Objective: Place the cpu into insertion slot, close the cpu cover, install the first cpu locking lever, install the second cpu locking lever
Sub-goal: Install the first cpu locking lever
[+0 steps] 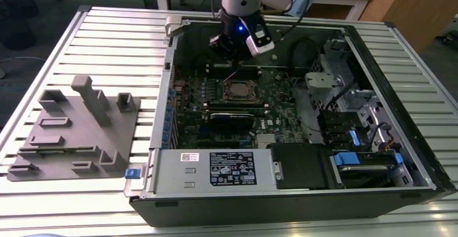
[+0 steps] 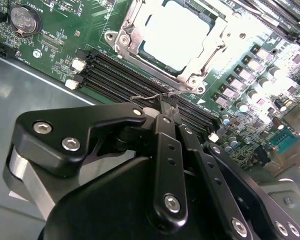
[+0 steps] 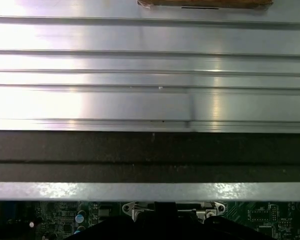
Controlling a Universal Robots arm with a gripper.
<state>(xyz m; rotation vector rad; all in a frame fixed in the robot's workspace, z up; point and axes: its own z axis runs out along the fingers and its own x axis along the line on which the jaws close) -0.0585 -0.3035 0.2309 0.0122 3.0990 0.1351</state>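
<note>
The fingers (image 2: 166, 106) are shut tight, with the thin locking lever (image 2: 146, 97) right at their tips. Just past the tips lie long black slots (image 2: 115, 75), and then the cpu cover (image 2: 124, 39) lies flat on the insertion slot (image 2: 157, 64), with the shiny cpu (image 2: 176, 31) showing through its big hole. Farther out is the green board (image 2: 55, 45), inside the open computer case (image 1: 286, 213) on the ribbed tabletop (image 1: 115, 33).
</note>
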